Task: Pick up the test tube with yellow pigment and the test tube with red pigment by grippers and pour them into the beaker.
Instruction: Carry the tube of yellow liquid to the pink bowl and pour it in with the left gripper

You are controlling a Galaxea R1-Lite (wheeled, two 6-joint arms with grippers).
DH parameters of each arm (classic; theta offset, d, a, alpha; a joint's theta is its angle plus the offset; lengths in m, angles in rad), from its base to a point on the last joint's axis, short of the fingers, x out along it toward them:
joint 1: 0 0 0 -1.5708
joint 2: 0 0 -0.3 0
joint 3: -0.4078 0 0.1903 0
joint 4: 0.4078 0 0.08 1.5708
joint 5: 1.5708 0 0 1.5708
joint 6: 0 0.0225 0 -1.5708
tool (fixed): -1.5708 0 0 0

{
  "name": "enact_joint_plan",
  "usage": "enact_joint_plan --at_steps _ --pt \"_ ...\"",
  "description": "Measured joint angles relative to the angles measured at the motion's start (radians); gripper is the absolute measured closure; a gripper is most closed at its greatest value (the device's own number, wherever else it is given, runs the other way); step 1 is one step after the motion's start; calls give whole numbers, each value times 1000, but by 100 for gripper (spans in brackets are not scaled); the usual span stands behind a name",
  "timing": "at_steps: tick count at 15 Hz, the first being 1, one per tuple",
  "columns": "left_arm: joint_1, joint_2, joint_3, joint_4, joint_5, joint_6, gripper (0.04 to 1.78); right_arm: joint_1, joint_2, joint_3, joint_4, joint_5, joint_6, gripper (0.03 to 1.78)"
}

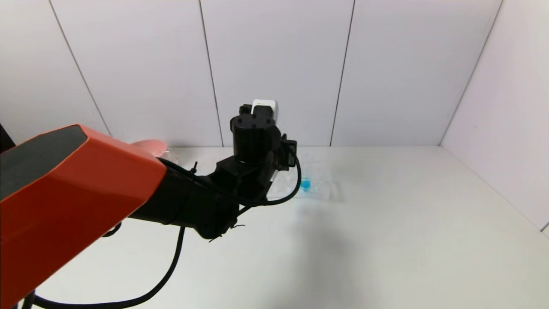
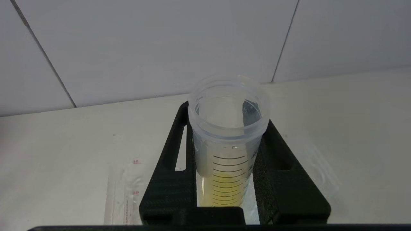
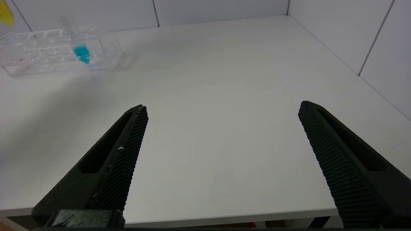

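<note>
My left gripper (image 2: 228, 117) is shut on the test tube with yellow pigment (image 2: 226, 179), held upright with its open mouth up and yellow liquid in its lower part. In the head view the left gripper (image 1: 259, 137) is raised over the rack's left end and hides the tube. A yellow bit of that tube (image 3: 5, 14) shows in the right wrist view. My right gripper (image 3: 223, 107) is open and empty over the table's front edge. The test tube with red pigment is out of view.
A clear tube rack (image 1: 319, 189) stands at the back middle of the table and holds a tube with blue liquid (image 1: 305, 184); both the rack (image 3: 41, 61) and that tube (image 3: 82, 53) show in the right wrist view. A pink bowl (image 1: 150, 146) peeks out behind my left arm.
</note>
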Motion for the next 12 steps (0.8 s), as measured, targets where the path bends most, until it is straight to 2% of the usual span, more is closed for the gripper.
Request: enact_joint_plan --at_steps 2,4,8,12 --pt "29 -80 119 14 -106 4 132 0 0 0 0 0 0 10" --pt "97 -184 234 42 -243 9 132 0 0 0 0 -1 0 10" --pt "338 -372 410 79 -511 39 132 0 0 0 0 -1 0 10" --pt "600 -493 506 104 -727 56 132 0 0 0 0 -1 0 10"
